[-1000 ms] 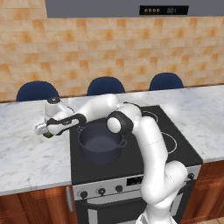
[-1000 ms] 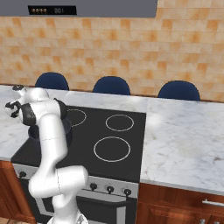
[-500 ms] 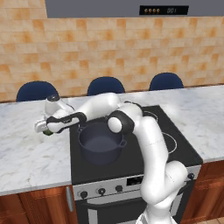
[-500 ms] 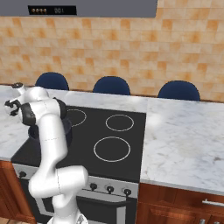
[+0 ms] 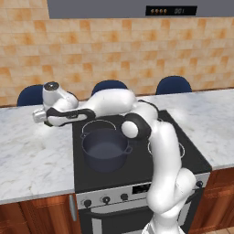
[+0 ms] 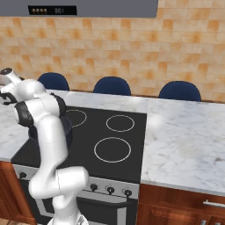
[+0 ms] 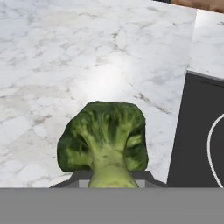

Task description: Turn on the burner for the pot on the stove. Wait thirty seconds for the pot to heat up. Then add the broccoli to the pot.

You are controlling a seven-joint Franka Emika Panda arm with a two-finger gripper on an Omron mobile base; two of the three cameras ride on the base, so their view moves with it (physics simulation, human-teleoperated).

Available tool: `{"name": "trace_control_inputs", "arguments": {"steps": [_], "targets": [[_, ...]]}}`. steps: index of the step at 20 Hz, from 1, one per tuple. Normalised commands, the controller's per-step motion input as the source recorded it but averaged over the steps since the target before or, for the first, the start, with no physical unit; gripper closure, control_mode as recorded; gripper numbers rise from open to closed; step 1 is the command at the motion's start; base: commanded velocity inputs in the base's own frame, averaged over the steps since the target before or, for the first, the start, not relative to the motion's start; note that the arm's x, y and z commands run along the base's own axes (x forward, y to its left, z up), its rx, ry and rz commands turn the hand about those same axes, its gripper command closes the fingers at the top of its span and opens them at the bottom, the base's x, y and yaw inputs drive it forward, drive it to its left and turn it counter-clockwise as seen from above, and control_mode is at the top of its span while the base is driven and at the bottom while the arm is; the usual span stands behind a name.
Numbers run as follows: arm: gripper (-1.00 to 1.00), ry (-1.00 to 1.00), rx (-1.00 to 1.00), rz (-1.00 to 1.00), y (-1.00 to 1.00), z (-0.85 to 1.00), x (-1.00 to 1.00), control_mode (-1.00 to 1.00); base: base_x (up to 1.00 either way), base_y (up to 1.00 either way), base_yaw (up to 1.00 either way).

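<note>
In the left base view the white arm rises at the lower right and reaches left across the stove (image 5: 183,153), a flat black cooktop with thin white rings and a silver front panel of dark knobs. The pot (image 5: 105,149) stands on the near left ring, dark blue-grey, lidless, with two small side handles. The hand ends over the marble counter (image 5: 32,155) just left of the cooktop's far left corner, above the stone; the gripper (image 5: 36,116) points down, and its tips are too small here to read. Three dark blue chair backs (image 5: 173,84) show behind the counter against the tiled wall.

In the right base view the arm stands at the lower left and hides most of the pot (image 6: 66,127), of which a dark edge shows beside the forearm. The hand lies at the far left edge of the frame. The three right-hand rings of the stove (image 6: 112,149) are bare, and the marble counter (image 6: 184,145) runs on to the right.

In the hand view the broccoli (image 7: 103,142) sits close before the camera, stalk toward the fingers, green head outward, above the marble. The jaws are closed tight on its pale stalk. The stove's (image 7: 199,131) black edge with part of a white ring lies at the right.
</note>
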Motion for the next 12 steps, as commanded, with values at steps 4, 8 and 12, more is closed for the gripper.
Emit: {"name": "trace_control_inputs", "arguments": {"steps": [4, 8, 12], "targets": [[1.0, 0.0, 0.09, -0.12, -0.88, 0.49, -0.86, -1.0, 0.0, 0.0, 0.0], [1.0, -0.04, 0.14, -0.12, -1.0, 0.29, -0.98, -1.0, 0.0, 0.0, 0.0], [1.0, -0.04, 0.18, -0.18, -1.0, 0.31, -0.8, -1.0, 0.0, 0.0, 0.0]]}}
